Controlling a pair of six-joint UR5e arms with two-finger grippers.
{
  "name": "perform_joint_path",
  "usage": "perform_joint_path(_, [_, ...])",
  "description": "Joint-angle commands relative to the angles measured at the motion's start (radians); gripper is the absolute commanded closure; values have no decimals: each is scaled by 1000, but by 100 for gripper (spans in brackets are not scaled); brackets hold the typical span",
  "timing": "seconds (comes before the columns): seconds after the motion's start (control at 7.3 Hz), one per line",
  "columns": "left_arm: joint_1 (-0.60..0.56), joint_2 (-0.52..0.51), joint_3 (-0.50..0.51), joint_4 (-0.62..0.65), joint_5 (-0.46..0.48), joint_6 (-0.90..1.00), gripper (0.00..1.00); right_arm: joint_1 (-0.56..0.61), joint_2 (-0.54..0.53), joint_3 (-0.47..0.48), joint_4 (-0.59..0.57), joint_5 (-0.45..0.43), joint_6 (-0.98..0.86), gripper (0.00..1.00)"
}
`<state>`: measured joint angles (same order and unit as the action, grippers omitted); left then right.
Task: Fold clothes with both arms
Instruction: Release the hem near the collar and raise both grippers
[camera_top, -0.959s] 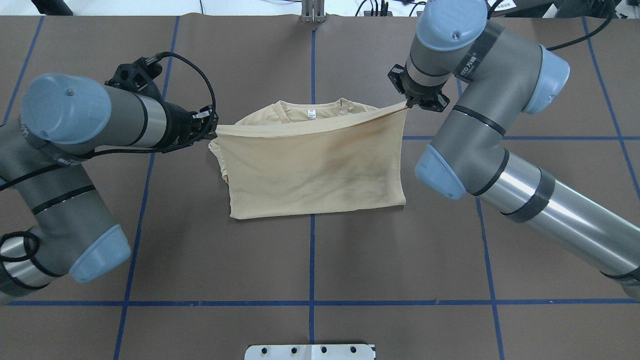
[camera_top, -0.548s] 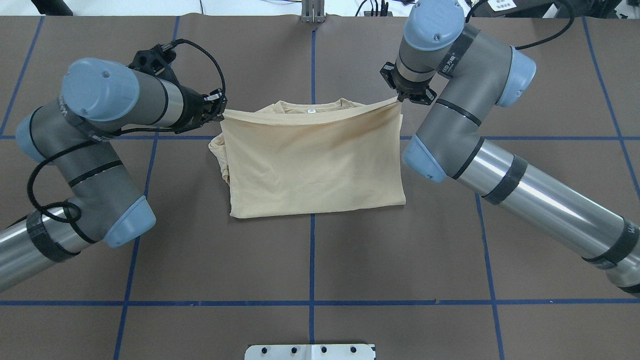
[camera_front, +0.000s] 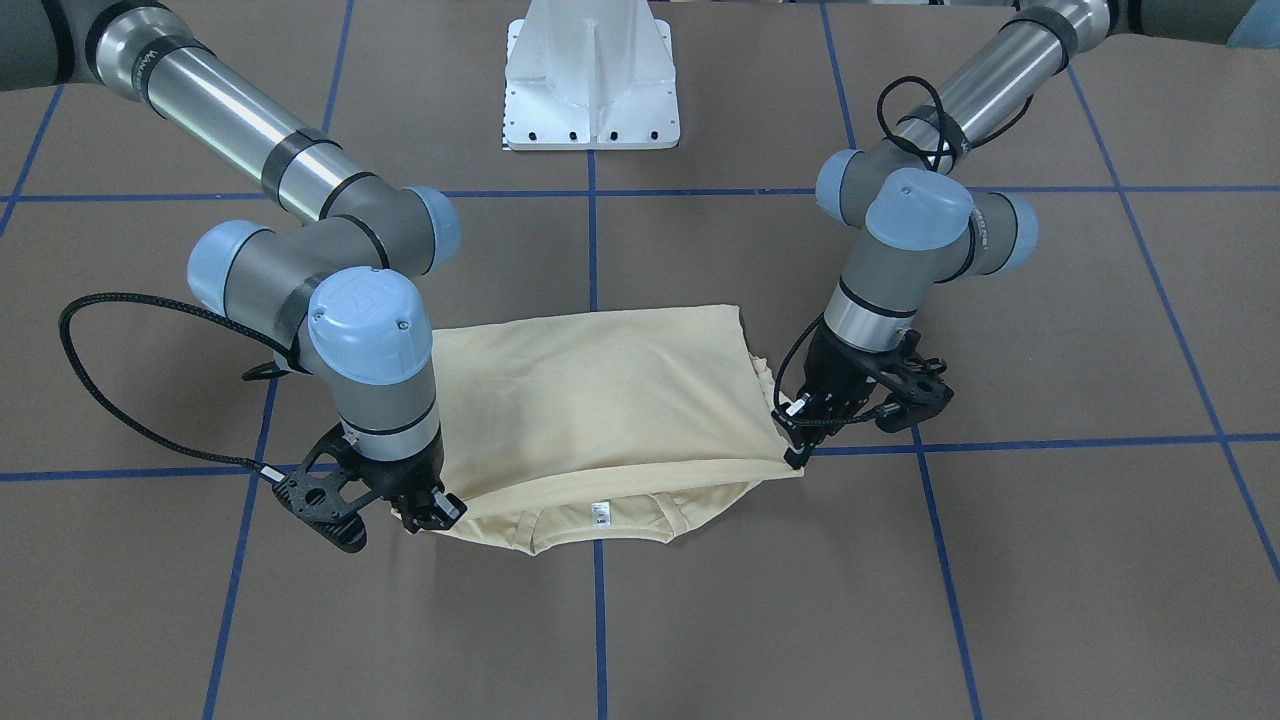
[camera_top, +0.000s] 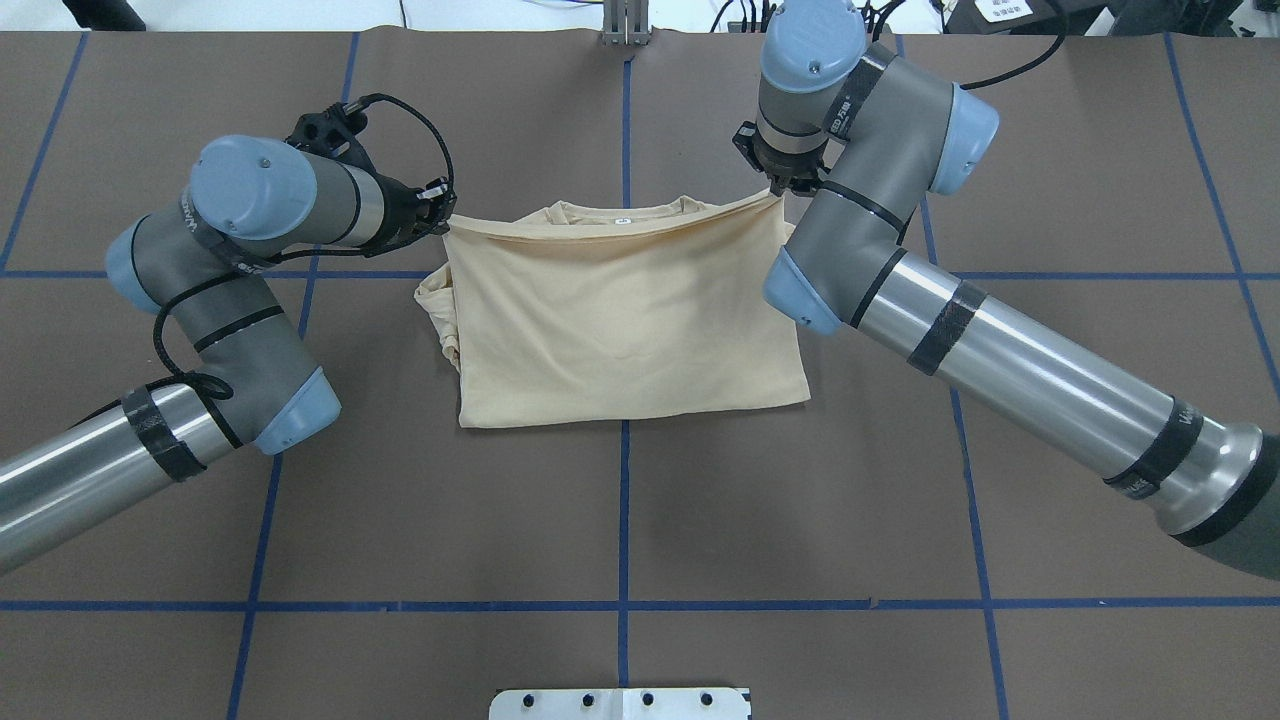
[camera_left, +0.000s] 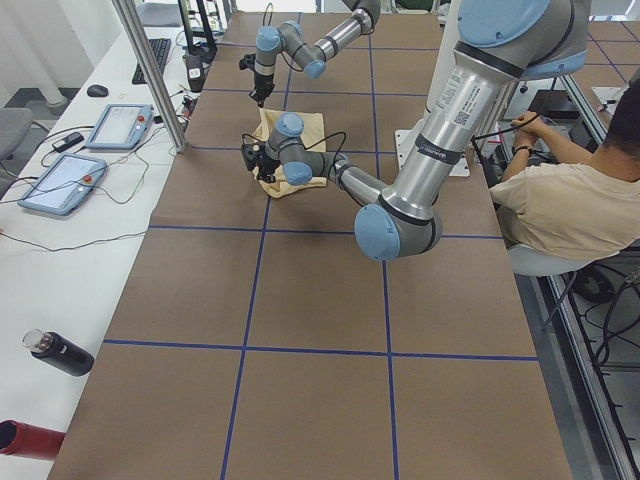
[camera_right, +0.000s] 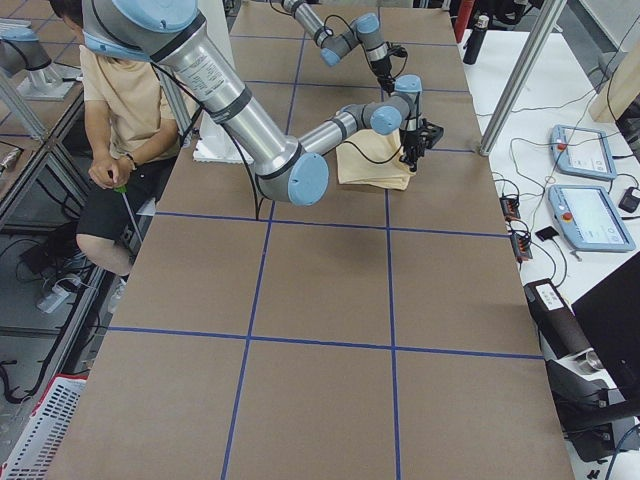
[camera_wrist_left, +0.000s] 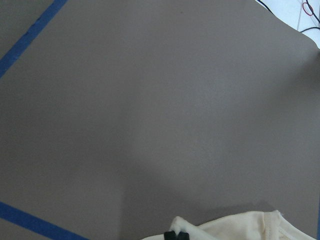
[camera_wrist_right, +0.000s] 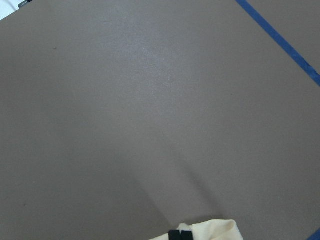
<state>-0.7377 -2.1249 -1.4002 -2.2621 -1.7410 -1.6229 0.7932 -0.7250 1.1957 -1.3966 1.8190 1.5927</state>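
Observation:
The clothes are one pale cream-yellow shirt folded over itself on the brown table, also seen at mid-table in the front view. Its print is hidden, and the neck label peeks out at the far edge. My left gripper is shut on the upper layer's left corner. My right gripper is shut on the right corner. Both corners hang slightly above the collar. In the left wrist view, cream fabric sits pinched at the fingertips. The right wrist view shows the same fabric.
The white pedestal base stands at the robot's side of the table. Blue tape lines grid the brown surface. A seated person is beside the table. Control tablets and bottles lie on the white bench.
Both grippers have carried the lifted shirt edge away from the robot toward the collar, but the folded layer still leaves the neck showing. Both elbows have swung inward.

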Motion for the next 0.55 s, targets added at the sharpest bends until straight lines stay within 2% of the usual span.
perform_joint_path(0.0, [0,-18,35,-11,11,0,93,1,4,-15,10,-1,-3,100])
perform_joint_path(0.14, [0,-18,41,-11,11,0,89,0,4,-16,10,-1,-3,88])
perform_joint_path(0.27, [0,-20,41,-10,11,0,86,0,6,-15,13,-4,-11,50])
perform_joint_path(0.41, [0,-18,41,-10,9,0,76,1,13,-15,18,-6,-13,42])
